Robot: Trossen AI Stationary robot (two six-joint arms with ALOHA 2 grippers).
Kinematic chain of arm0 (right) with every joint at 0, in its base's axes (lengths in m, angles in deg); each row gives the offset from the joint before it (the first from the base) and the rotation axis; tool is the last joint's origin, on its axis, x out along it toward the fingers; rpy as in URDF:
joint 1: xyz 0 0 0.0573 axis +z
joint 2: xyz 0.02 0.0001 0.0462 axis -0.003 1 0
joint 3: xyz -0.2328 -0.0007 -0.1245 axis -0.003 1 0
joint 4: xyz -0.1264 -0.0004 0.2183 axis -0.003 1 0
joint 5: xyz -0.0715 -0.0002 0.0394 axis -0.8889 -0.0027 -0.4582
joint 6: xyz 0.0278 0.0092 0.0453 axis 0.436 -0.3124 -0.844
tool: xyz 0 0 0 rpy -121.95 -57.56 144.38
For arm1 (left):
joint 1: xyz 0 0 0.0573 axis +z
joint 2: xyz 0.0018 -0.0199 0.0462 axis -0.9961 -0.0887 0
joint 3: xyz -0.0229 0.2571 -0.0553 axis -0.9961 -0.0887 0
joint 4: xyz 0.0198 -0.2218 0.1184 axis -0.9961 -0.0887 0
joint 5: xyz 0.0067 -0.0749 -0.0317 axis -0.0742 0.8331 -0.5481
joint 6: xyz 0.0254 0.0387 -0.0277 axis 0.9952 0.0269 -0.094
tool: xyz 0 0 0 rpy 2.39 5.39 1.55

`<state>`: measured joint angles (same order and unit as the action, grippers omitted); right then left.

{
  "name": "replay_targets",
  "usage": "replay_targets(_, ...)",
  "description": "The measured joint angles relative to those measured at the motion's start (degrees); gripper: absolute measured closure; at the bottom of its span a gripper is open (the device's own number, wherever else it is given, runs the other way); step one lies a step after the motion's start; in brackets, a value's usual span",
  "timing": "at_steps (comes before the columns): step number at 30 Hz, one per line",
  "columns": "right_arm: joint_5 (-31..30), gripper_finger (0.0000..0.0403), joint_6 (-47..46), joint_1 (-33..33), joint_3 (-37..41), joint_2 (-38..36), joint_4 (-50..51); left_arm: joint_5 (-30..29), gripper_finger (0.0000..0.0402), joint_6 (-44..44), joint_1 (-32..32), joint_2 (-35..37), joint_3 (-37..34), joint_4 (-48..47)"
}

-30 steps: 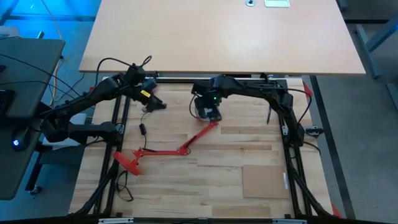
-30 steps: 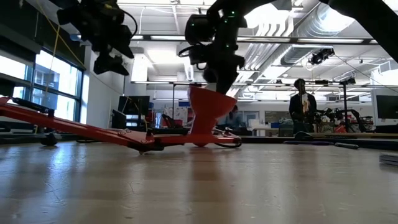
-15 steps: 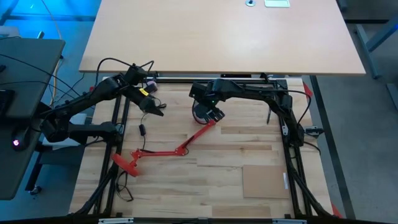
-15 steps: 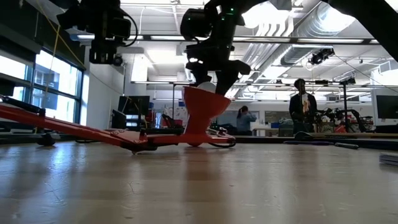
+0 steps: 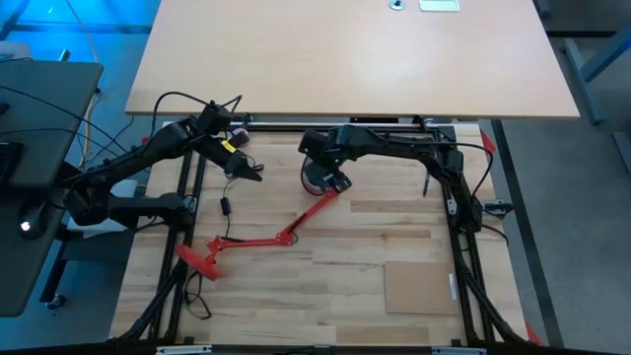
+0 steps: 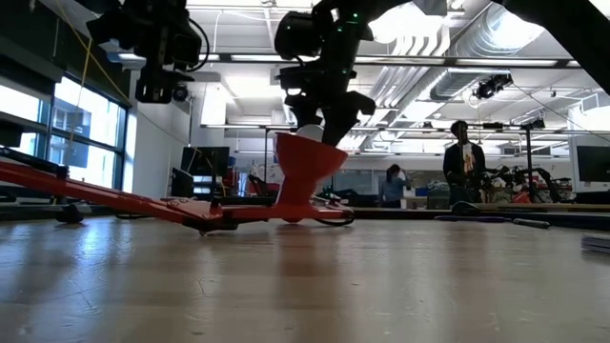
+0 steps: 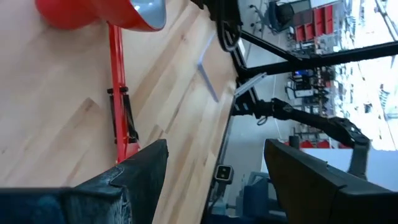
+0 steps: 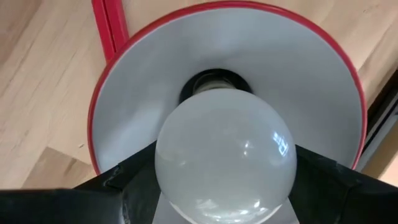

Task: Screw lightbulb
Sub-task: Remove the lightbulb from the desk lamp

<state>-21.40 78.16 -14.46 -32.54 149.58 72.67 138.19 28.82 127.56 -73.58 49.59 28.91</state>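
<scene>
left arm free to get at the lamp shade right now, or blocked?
Probably blocked. The right gripper sits over the red lamp shade, shut on the lightbulb at its socket. The left gripper hangs open and empty off to the side.

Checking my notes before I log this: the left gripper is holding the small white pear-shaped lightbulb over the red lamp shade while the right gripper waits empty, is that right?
Not quite: the arms are swapped. The right wrist view shows the right gripper holding the small white pear-shaped lightbulb over the red lamp shade. The left gripper waits empty, as the left wrist view shows.
</scene>
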Motion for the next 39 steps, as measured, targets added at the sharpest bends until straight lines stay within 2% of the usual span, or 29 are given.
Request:
replay_targets(10, -0.6, 0.0124, 0.5, 0.0, 0.0, 0.0, -2.3, -1.0, 0.014, 0.0, 0.0, 0.0, 0.0, 0.0)
replay_targets(15, -0.9, 0.0124, -2.7, 0.1, 0.0, 0.0, -2.4, -1.1, 0.014, 0.2, 0.0, 0.0, 0.0, 0.0)
replay_targets(22, 3.0, 0.0118, 4.9, 0.0, -0.1, 0.0, -0.6, -1.1, 0.014, 0.5, 0.0, 0.0, 0.0, 0.0)
replay_targets(25, 8.1, 0.0106, 6.7, 0.1, -0.1, 0.0, -0.3, -1.1, 0.014, 0.5, 0.0, 0.0, 0.0, 0.0)
replay_targets(29, 8.7, 0.0076, 9.0, 0.2, -0.1, 0.0, 0.4, -1.1, 0.014, 0.5, 0.0, 0.0, 0.0, 0.1)
replay_targets(34, 6.8, 0.0029, 10.2, 0.1, -0.1, 0.0, 0.8, -1.1, 0.014, 0.5, 0.0, 0.0, 0.0, 0.2)
replay_targets(37, 2.6, 0.0018, 7.2, 0.1, -0.1, 0.0, 1.1, -1.1, 0.014, 0.5, 0.0, 0.0, 0.0, 0.2)
replay_targets(39, 2.7, 0.0017, 6.6, 0.1, -1.0, 0.0, 2.6, -1.1, 0.014, 0.5, 0.0, 0.0, 0.0, 0.2)
